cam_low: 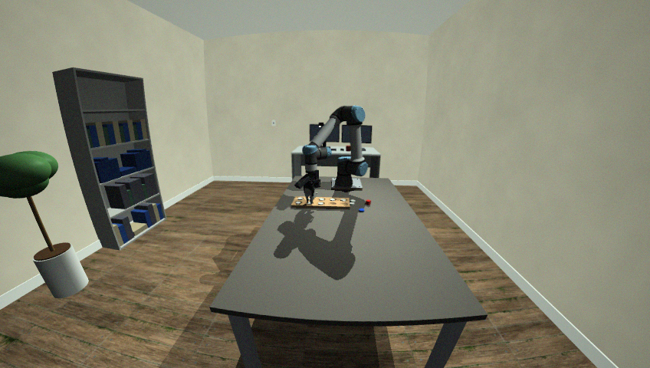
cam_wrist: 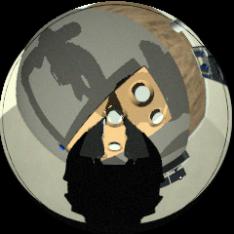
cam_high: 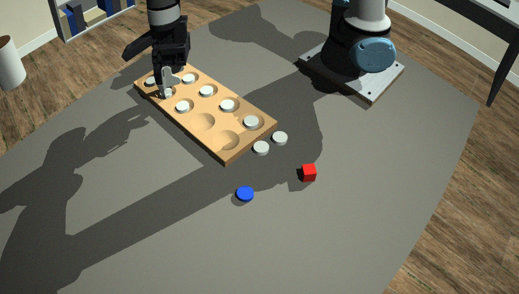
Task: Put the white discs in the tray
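Jaws of the gripper (cam_high: 166, 95) (cam_low: 310, 202) (cam_wrist: 114, 115) stand slightly apart around a white disc (cam_high: 168, 91) (cam_wrist: 114, 117), down at its pocket in the counting tray (cam_high: 270, 123) (cam_low: 321, 207) (cam_wrist: 138, 119). Their narrow spread suggests a grip just slackened, small enough to free the disc without fingers pushing the pocket wall or neighbouring discs. Across the views, seven other discs lie in pockets beside and beyond the jaws, so this one should make eight. Two pockets farther along the tray's near row are bare, rightly so if the count holds. Well apart from the jaws, past the tray's end, two spare discs (cam_high: 270, 143) belong outside; the blue disc (cam_high: 245, 193) (cam_low: 361, 210) (cam_wrist: 61, 147) and red cube (cam_high: 308, 172) (cam_low: 368, 202) also stay out. A straight lift comes next; drifting sideways could drag the disc.
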`<state>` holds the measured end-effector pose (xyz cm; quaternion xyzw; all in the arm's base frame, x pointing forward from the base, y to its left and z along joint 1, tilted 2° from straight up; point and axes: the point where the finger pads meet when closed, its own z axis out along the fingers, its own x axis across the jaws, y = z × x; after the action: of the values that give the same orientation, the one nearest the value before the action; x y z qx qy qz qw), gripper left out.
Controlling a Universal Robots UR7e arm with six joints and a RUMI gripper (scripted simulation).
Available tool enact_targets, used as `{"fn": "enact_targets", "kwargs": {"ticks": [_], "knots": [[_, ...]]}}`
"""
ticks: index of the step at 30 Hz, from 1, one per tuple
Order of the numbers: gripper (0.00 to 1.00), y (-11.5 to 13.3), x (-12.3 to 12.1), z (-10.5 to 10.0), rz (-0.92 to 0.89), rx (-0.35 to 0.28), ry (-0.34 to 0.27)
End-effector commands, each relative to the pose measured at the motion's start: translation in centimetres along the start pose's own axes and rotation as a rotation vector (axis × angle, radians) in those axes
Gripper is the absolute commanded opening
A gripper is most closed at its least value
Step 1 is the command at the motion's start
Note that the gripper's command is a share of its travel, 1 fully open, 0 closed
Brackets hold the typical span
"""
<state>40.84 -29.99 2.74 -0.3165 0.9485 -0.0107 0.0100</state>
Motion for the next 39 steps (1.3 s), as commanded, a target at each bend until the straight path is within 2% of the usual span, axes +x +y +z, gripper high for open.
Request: {"fn": "enact_targets", "kwargs": {"ticks": [1,39], "knots": [[0.22,0.04,-0.11,-0.02,-0.001,0.001,-0.001],[0.28,-0.16,-0.11,-0.97,-0.001,0.005,-0.001]]}}
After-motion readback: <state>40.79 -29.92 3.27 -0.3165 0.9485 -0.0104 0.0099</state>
